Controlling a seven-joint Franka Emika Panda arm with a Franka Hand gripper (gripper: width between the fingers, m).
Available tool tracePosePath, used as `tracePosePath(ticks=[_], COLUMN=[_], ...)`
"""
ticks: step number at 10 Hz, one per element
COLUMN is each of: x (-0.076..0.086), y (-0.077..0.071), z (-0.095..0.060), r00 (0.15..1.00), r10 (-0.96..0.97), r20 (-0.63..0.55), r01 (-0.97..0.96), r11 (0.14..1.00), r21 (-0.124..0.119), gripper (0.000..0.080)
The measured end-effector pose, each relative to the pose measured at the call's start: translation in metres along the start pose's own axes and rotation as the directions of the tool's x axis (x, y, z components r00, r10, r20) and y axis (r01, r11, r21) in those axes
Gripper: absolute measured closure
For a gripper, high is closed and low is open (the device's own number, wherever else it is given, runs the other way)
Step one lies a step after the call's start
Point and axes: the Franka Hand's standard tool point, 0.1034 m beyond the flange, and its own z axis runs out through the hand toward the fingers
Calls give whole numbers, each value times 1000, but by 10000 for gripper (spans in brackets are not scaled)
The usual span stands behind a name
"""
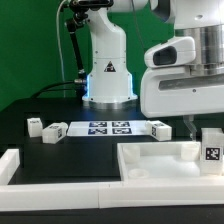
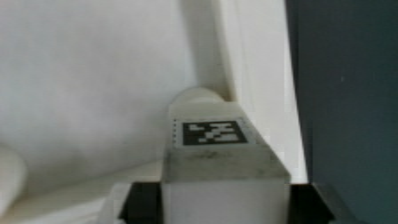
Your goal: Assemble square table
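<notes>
The gripper [image 2: 226, 200] is clenched on a leg [image 2: 215, 150]: in the wrist view its dark pads [image 2: 143, 203] sit flush against the post's two sides, with no gap showing. The leg stands upright with its tag facing the camera, in a corner of the slab [image 2: 89, 90], right against the raised rim [image 2: 260, 70]. Past the rim lies the dark table [image 2: 347, 100].

In the exterior view the slab [image 1: 150, 162] lies at the front, toward that view's right, and the held leg [image 1: 210, 148] rises from its far right part, under the big white hand. Two spare legs [image 1: 55, 131] lie by the marker board's [image 1: 108, 127] left end and a third by its right end. A low wall [image 1: 20, 165] runs along the front.
</notes>
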Motion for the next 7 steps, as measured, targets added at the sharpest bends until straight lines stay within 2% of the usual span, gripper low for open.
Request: tracePosePath(ticks=[2,4,6,7], x=[-1,-4,-4,-4], y=[0,-4,-3,-4], z=[0,1,3,3], r00=[940,762,608,589], r10=[341,647,793,808], r20=[8,24,35,35], r01=[-341,-647,-794,-808], r11=[940,762,607,588], r21=[3,7,29,31], gripper=[508,508,508,508])
